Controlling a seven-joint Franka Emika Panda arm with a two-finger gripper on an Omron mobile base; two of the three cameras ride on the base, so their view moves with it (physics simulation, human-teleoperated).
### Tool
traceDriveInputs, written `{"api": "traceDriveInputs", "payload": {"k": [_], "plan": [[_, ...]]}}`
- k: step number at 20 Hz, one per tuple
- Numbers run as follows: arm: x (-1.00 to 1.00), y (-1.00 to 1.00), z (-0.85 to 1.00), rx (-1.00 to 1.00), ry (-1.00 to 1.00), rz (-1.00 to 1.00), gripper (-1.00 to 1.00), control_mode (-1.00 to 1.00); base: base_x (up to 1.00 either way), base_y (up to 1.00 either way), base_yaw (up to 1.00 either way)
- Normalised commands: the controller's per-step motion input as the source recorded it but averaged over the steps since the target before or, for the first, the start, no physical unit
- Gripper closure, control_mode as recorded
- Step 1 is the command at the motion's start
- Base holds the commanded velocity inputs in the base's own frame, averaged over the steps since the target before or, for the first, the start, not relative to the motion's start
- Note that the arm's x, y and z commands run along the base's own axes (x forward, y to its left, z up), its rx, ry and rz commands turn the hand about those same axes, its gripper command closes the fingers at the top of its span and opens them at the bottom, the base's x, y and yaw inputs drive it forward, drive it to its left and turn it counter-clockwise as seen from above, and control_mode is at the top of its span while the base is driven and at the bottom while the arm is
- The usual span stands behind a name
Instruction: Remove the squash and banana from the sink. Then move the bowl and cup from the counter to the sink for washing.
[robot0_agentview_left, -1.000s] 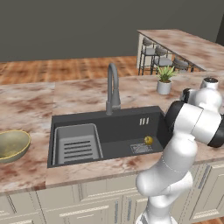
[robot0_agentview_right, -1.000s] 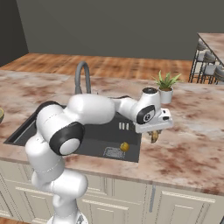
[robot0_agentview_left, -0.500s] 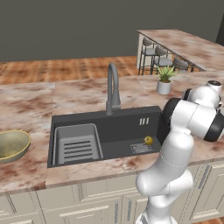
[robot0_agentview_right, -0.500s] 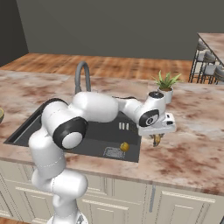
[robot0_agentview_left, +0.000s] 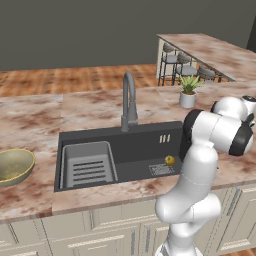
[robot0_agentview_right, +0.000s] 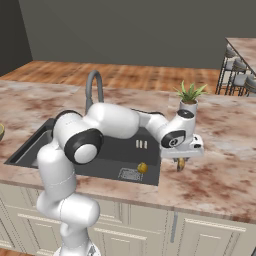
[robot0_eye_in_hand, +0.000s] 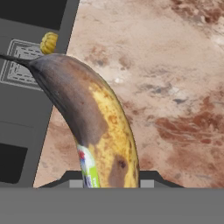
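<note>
The gripper (robot0_agentview_right: 181, 161) pinched the banana (robot0_eye_in_hand: 94, 127) over the counter (robot0_agentview_right: 220, 170) right of the sink (robot0_agentview_left: 145, 142); the squash (robot0_agentview_left: 170, 160) sat inside; the left base view caught the bowl (robot0_agentview_left: 12, 166).

1. The counter (robot0_agentview_left: 100, 112) around the sink (robot0_agentview_left: 145, 145) is finished as mottled red-brown and cream stone with a soft sheen.
2. The sink is rendered in matt dark grey; a ribbed grey tray (robot0_agentview_left: 89, 165) is set inside it.
3. The faucet (robot0_agentview_left: 129, 102) behind the sink is given a dull grey metal look.
4. The banana (robot0_eye_in_hand: 94, 127) is shown with smooth, brown-blotched yellow skin and a glossy sticker.
</note>
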Motion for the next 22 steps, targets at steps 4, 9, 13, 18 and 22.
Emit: {"api": "traceDriveInputs", "payload": {"k": [4,9,13,18,22], "plan": [[0.02,-0.08,-0.17,0.00,0.00,0.00,1.00,-1.00,0.00,0.00,0.00],[0.06,-0.05,-0.19,0.00,0.00,0.00,1.00,-1.00,0.00,0.00,0.00],[0.08,-0.01,-0.21,0.00,0.00,0.00,1.00,-1.00,0.00,0.00,0.00],[0.13,-0.02,-0.22,0.00,0.02,0.00,1.00,-1.00,0.00,0.00,0.00],[0.13,-0.07,-0.21,0.00,0.05,0.00,1.00,-1.00,0.00,0.00,0.00]]}}
